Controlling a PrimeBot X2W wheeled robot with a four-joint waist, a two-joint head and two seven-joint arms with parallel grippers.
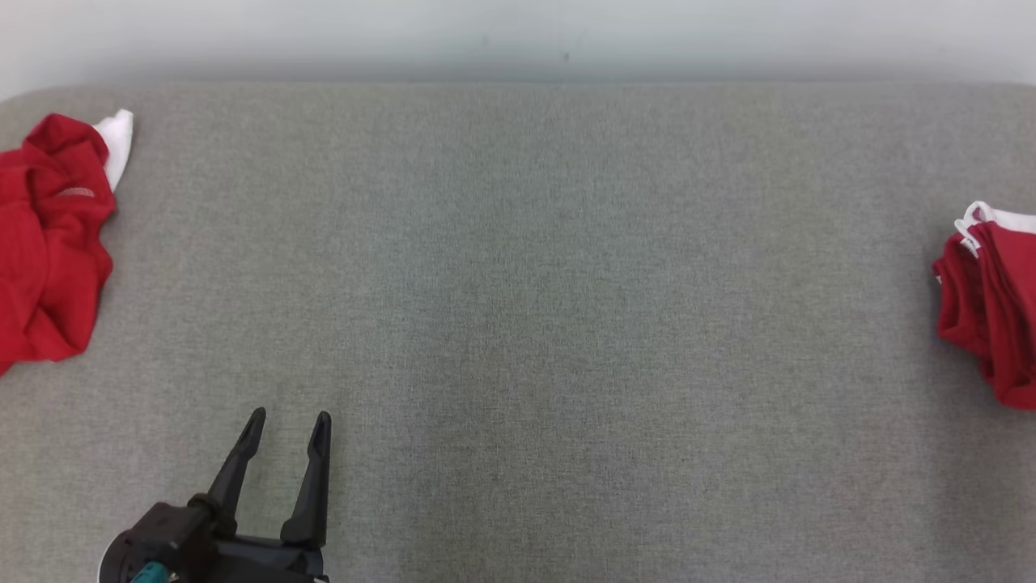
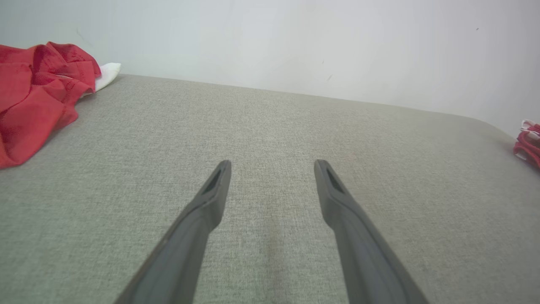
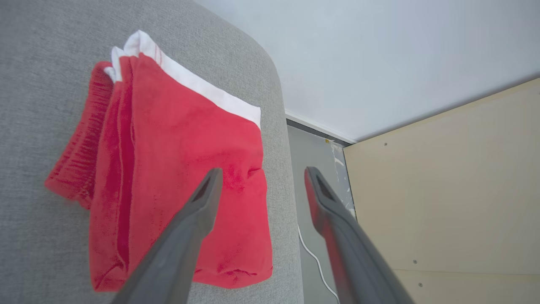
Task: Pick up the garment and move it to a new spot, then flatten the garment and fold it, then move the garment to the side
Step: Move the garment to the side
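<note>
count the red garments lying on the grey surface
2. A crumpled red garment lies at the left edge of the grey surface, and a folded red garment lies at the right edge. The head view cuts off both, so more may be hidden.

Grey fabric-topped table [image 1: 518, 283] w/ rounded corners, spans left to right. Pale wall [image 1: 518, 32] along far edge. Beyond right end: beige panel [image 3: 443, 190] w/ screws, grey floor [image 3: 308, 147], thin white cable [image 3: 314, 258] on it.
</note>
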